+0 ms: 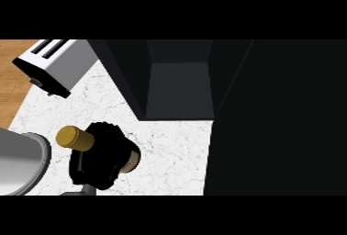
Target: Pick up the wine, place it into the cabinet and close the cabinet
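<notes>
The wine bottle shows its gold cap (75, 137) at the left and a pale strip of its body (131, 160) past the fingers; the part between is hidden. My left hand (100, 156) is curled round the bottle over the white counter (169, 151), below and left of the cabinet. The dark cabinet (180, 87) stands open at the top middle, its inside showing nothing. Its black door (278, 119) is swung out and fills the right side. My right hand does not show.
A silver toaster (54, 64) stands at the top left, partly over the wooden strip (12, 73) along the counter's left edge. A large grey rounded shape (20, 160) fills the lower left edge, close beside my left hand.
</notes>
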